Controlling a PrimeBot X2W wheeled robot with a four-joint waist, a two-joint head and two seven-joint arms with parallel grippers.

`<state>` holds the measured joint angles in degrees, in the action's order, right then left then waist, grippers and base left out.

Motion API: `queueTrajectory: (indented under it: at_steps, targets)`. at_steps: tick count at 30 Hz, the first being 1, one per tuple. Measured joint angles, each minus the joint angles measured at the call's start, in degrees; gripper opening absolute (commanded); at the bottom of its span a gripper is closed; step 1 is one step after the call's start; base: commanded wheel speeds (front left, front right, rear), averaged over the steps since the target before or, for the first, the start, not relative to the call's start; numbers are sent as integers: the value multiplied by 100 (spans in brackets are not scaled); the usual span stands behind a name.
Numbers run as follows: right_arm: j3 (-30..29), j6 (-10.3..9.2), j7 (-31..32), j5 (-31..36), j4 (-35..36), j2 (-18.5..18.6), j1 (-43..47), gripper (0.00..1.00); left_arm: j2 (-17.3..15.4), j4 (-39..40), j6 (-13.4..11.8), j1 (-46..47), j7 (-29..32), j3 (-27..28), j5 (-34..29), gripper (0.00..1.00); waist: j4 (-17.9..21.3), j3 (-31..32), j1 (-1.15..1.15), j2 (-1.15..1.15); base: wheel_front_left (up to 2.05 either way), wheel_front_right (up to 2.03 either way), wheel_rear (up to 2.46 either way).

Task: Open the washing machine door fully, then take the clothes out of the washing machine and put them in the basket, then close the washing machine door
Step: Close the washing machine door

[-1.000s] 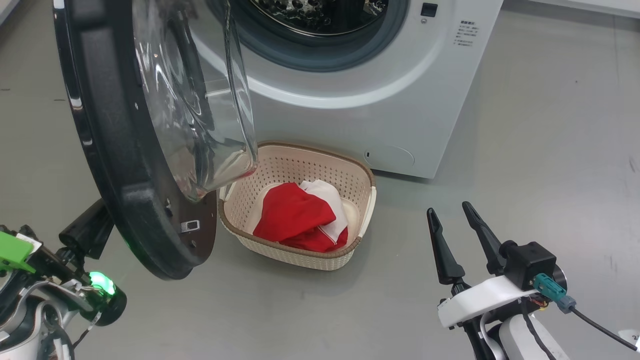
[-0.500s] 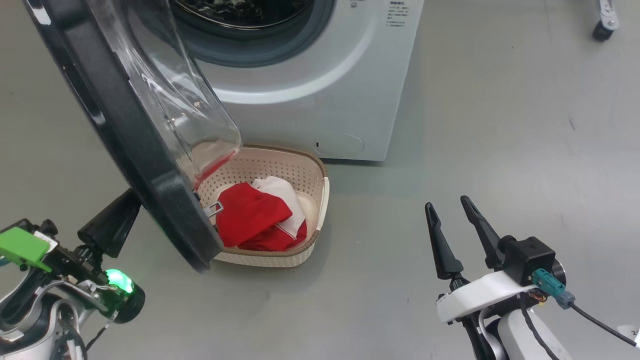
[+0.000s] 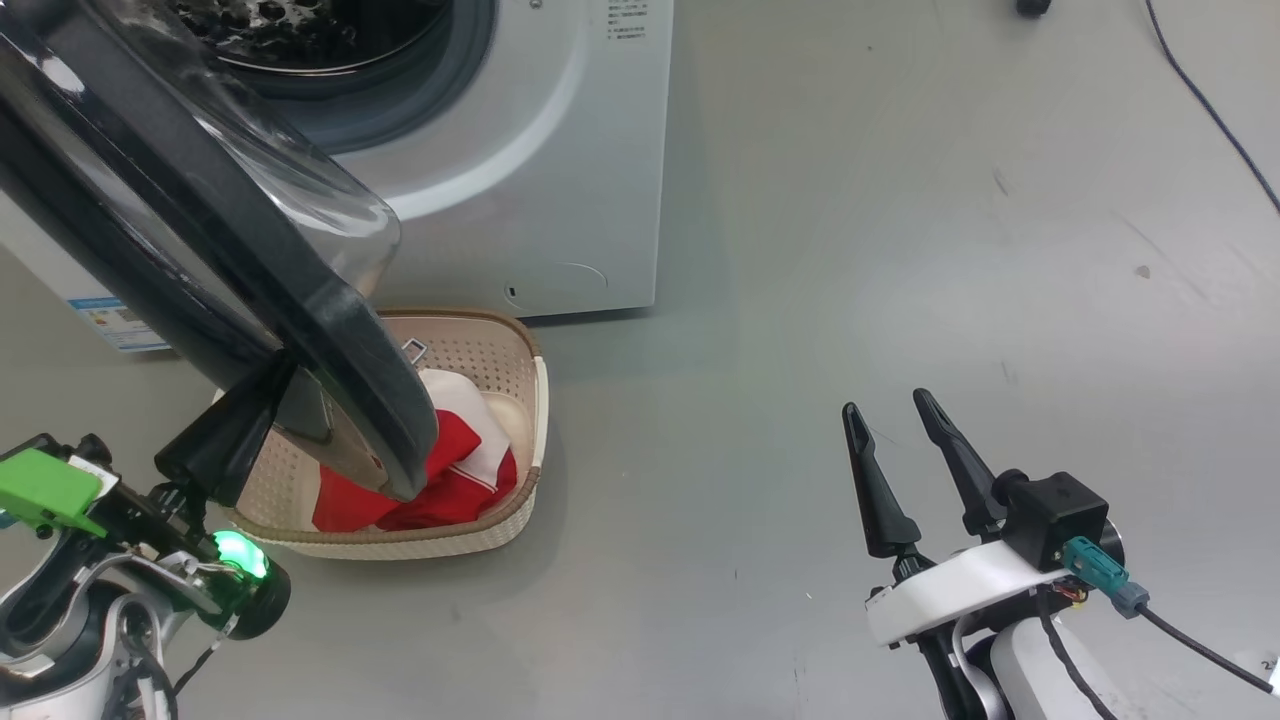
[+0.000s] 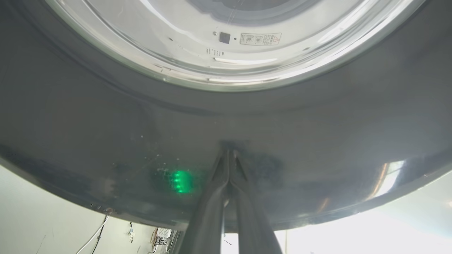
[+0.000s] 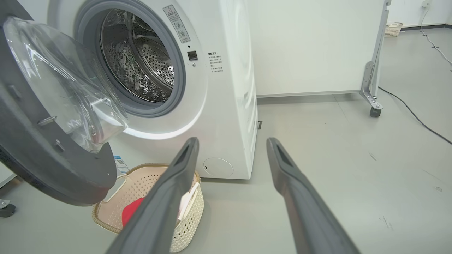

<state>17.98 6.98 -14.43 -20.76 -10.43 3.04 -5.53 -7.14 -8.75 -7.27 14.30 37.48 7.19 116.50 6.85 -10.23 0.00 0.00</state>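
Observation:
The washing machine door (image 3: 230, 260), with its black rim and clear glass bowl (image 3: 320, 215), stands partly open over the basket (image 3: 535, 400). My left gripper (image 4: 229, 152) is shut, empty, with its tips pressed on the rim's outer face; in the head view it (image 3: 265, 395) sits under the door's lower edge. Red and white clothes (image 3: 455, 470) lie in the cream basket, half hidden by the door. The white washing machine (image 3: 540, 150) shows a bare steel drum (image 5: 141, 63). My right gripper (image 3: 895, 455) hangs open over bare floor, well to the right.
A blue label (image 3: 115, 320) sits low on the machine's front. A black cable (image 3: 1215, 110) runs across the grey floor at the far right. In the right wrist view a white wheeled partition (image 5: 370, 91) stands behind the machine, with a small basket (image 5: 390, 30) far off.
The door has swung toward the machine's opening and now hangs over the basket, with my left gripper following against its rim. The head camera has turned. The right gripper has moved and turned a little, still open.

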Motion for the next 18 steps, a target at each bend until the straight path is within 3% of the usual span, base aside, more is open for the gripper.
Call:
queueTrajectory:
  at_steps: [18]
  targets:
    - [35, -63, 0, -231, 247, -21, -2, 100, -75, -244, 0, 585, -926, 154, 51, 0, 934, -379, 0, 0, 0, 0, 0]
